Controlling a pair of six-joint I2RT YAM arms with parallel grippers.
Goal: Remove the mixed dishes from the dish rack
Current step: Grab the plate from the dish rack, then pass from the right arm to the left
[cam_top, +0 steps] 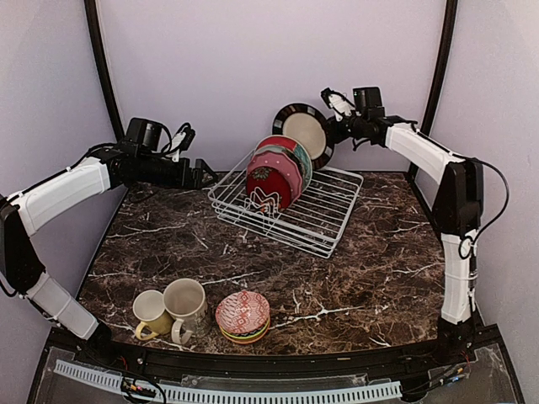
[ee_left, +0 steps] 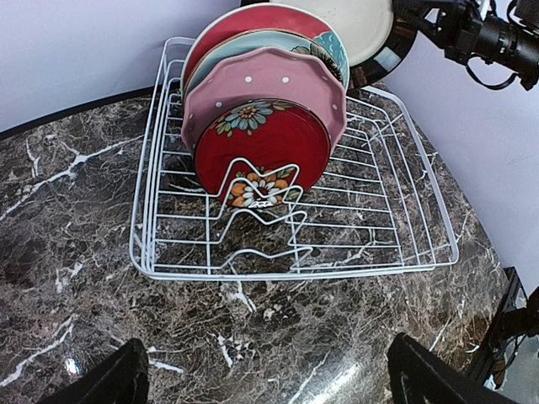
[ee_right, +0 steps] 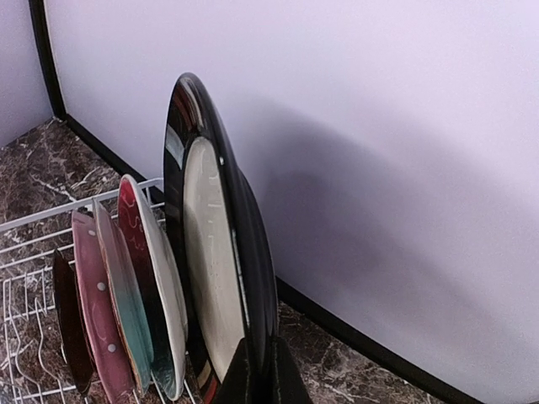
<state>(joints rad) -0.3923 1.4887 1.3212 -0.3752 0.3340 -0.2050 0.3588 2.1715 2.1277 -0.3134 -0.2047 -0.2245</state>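
Right gripper (cam_top: 331, 126) was clamped on the black-rimmed plate (cam_top: 305, 129) behind the other plates (cam_top: 274, 175) in the rack (cam_top: 333, 223). It needed lifting upright, clear of them, before swinging away.

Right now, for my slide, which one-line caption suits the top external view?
Right gripper clamps a black-rimmed plate beyond four racked plates; mugs and bowls sit on the table.

5 plates: a red floral plate (ee_left: 269, 147), a pink plate (ee_left: 261, 76), a teal plate (ee_left: 328, 52), a larger red plate (ee_left: 253, 18) and a black-rimmed plate (cam_top: 305, 128). 2 mugs: a yellow mug (cam_top: 150, 313) and a beige mug (cam_top: 185, 301). 1 stack of bowls (cam_top: 242, 315), at least 2; the exact count cannot be told. 1 rack (cam_top: 324, 219).
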